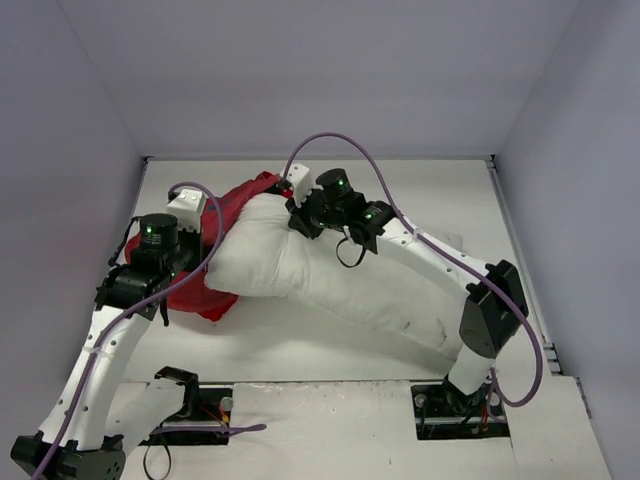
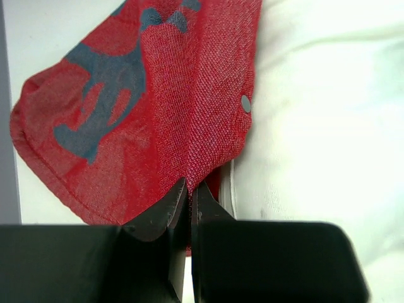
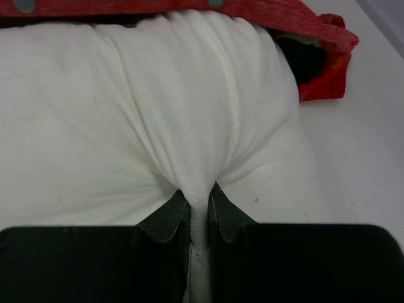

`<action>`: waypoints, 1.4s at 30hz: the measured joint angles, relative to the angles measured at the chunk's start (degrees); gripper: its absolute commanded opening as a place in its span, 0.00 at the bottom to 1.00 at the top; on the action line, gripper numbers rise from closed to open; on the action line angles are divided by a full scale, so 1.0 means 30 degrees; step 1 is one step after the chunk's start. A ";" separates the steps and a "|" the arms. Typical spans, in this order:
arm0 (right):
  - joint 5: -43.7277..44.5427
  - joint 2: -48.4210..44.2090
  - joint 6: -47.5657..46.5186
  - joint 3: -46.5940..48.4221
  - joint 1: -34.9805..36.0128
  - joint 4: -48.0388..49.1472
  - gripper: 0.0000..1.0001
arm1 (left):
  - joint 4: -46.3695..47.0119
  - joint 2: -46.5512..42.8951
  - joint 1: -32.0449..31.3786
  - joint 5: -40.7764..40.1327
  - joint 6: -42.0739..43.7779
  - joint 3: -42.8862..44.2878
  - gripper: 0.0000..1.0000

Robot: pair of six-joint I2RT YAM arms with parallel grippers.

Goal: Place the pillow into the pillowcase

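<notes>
Our left gripper [image 2: 189,189] pinches a fold of the red pillowcase [image 2: 158,101], jaws closed tight on the cloth, whose dull side with bluish patches faces the wrist camera. Our right gripper [image 3: 199,194] is clamped on a raised ridge of the white pillow [image 3: 126,113], and the pillowcase's edge lies over the pillow's far end. We note the pillow lying slantwise across the table [image 1: 450,200], mostly outside the bunched pillowcase at far left.

Bright, even light, faint shadows; the pillow [image 2: 328,126] glares white (left wrist view), fingers [image 2: 158,246] slightly blurred.
</notes>
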 measured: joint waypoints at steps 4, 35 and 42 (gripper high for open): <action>0.2004 0.0823 0.1173 0.0000 0.0007 0.0918 0.00 | -0.0605 -0.0452 0.0000 0.0619 -0.0401 0.0007 0.00; 1.2378 0.1472 0.7067 -0.3235 0.2696 0.6135 0.00 | -0.2725 0.1581 -0.0087 0.7431 -0.7315 0.4801 0.00; 0.9887 0.1020 0.7002 -0.3293 0.2623 0.6171 0.00 | -0.2703 0.3257 -0.0124 0.5151 -0.6375 0.4014 0.00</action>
